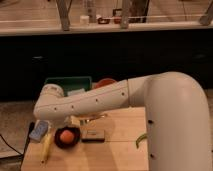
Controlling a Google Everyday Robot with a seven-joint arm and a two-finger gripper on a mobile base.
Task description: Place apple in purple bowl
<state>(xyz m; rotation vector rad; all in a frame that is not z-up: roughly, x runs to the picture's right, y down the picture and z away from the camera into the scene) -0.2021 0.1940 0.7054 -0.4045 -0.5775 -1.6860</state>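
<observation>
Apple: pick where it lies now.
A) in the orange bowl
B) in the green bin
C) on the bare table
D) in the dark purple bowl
D: the apple sits inside the purple bowl, beside the banana, with the claw just above it under the arm.

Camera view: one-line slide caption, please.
Small round orange-red apple sits in the dark purple round bowl on the wooden table, gripper under the white arm just above.

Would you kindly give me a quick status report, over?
Hand just above purple bowl. Apple sits inside bowl. Banana lies left of it, not obstructing.
</observation>
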